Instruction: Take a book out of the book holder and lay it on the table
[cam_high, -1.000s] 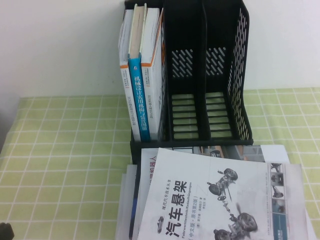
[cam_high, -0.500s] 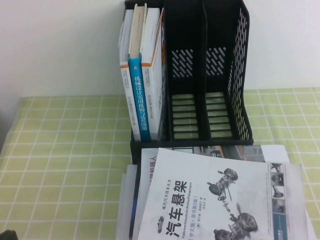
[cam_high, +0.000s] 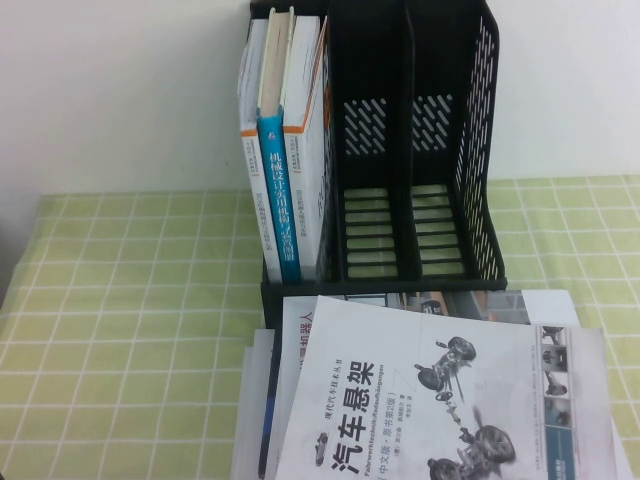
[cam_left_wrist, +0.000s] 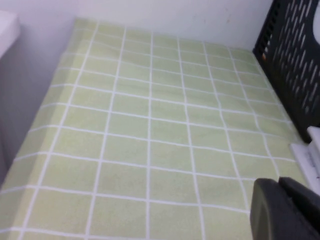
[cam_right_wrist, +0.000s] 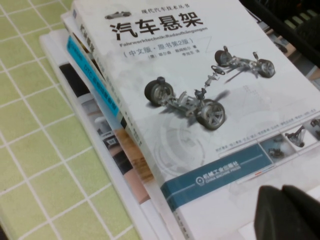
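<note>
The book (cam_high: 440, 390), a white softcover with a big black title and grey chassis drawings, lies flat on top of a pile on the green checked table (cam_high: 130, 300), just in front of the black book holder (cam_high: 410, 200). The right wrist view shows the book (cam_right_wrist: 200, 90) close up, with my right gripper (cam_right_wrist: 282, 192) shut and empty just above its lower cover. My left gripper (cam_left_wrist: 279, 186) is shut and empty over bare cloth (cam_left_wrist: 150, 125), to the left of the holder's slotted side (cam_left_wrist: 295, 65). Neither gripper shows in the high view.
Three upright books, one blue-spined (cam_high: 277, 190), fill the holder's left compartment; the other two compartments hold nothing. Under the book lie other printed items, among them a blue-edged one (cam_right_wrist: 92, 75) and a white brochure (cam_high: 295, 325). A pale wall stands behind the table.
A dark part of the left arm at the bottom left corner of the high view has slid out of sight. The book and holder have not moved.
</note>
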